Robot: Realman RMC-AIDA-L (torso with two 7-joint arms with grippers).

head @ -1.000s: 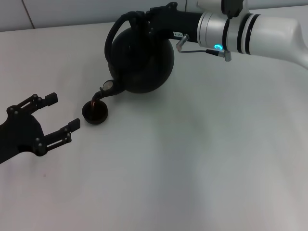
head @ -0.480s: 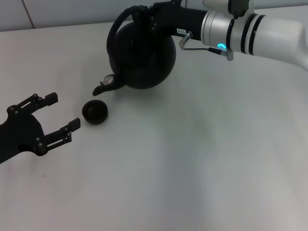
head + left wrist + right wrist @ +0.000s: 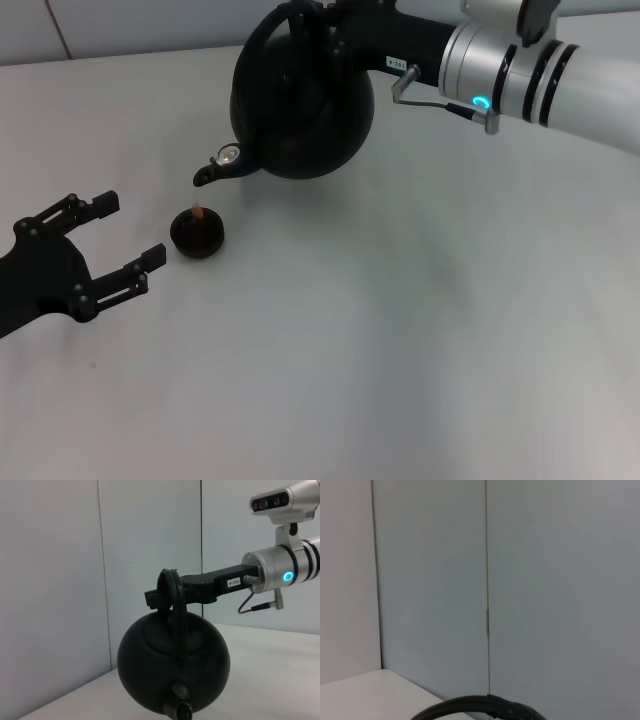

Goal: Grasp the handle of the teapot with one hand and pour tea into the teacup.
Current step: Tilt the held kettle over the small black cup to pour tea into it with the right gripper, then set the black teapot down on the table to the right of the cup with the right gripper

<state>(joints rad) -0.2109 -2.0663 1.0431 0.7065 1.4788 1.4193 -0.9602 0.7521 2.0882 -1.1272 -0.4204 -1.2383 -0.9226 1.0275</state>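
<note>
The round black teapot (image 3: 303, 100) hangs in the air at the back of the white table, its spout (image 3: 212, 172) pointing down and left. My right gripper (image 3: 310, 22) is shut on the arched black handle (image 3: 262, 38) at the pot's top; the left wrist view shows the same grip on the handle (image 3: 172, 597) above the pot (image 3: 172, 670). The tiny dark teacup (image 3: 197, 232) stands on the table just below and left of the spout, with a brownish glint inside. My left gripper (image 3: 122, 240) is open, held well above the table to the left of the cup. The right wrist view shows only an arc of the handle (image 3: 485, 706).
The white table (image 3: 400, 330) stretches wide in front and to the right. A pale wall (image 3: 60, 570) stands behind it. My right arm (image 3: 540, 70) reaches in from the back right.
The tea stream from spout to cup has thinned to a drip. My right gripper has lifted the teapot up and to the right, tipping it back. The left gripper has not moved.
</note>
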